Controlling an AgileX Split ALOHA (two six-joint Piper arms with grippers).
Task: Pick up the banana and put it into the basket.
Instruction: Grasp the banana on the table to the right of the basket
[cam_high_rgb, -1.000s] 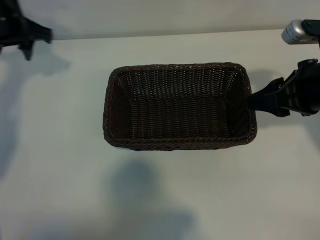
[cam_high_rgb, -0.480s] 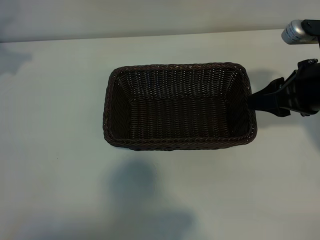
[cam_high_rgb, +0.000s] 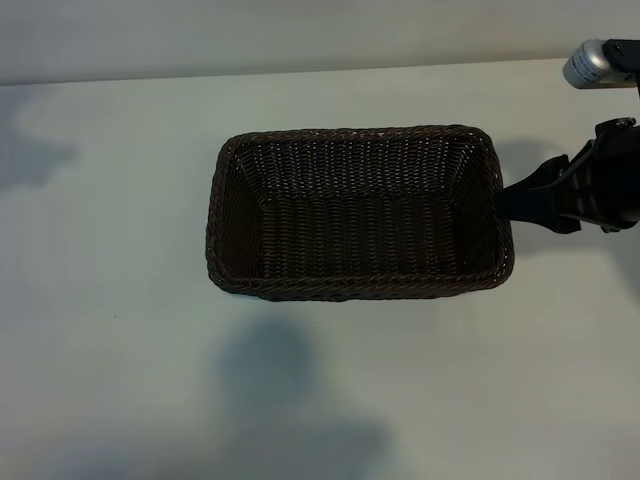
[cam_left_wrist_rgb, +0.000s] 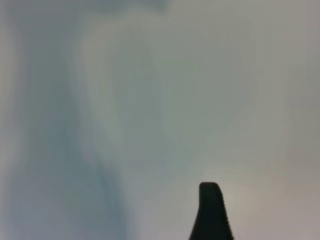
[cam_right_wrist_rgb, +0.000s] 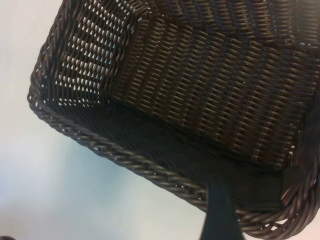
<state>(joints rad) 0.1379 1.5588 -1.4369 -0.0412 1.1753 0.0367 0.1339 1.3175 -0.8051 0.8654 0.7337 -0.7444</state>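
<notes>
At the left of the exterior frame, the pale table (cam_high_rgb: 110, 300) is lying bare, the left arm out of sight there. Its wrist camera is catching only one dark fingertip (cam_left_wrist_rgb: 211, 212) of the left gripper over blurred table; its jaws are open. At centre, the dark-brown wicker basket (cam_high_rgb: 357, 283) is sitting with nothing inside, and no banana is showing in any view. At the right edge, the right gripper (cam_high_rgb: 515, 203) is hovering above the basket's right end, its jaws standing partly apart, one finger (cam_right_wrist_rgb: 220, 212) held above the braided rim.
</notes>
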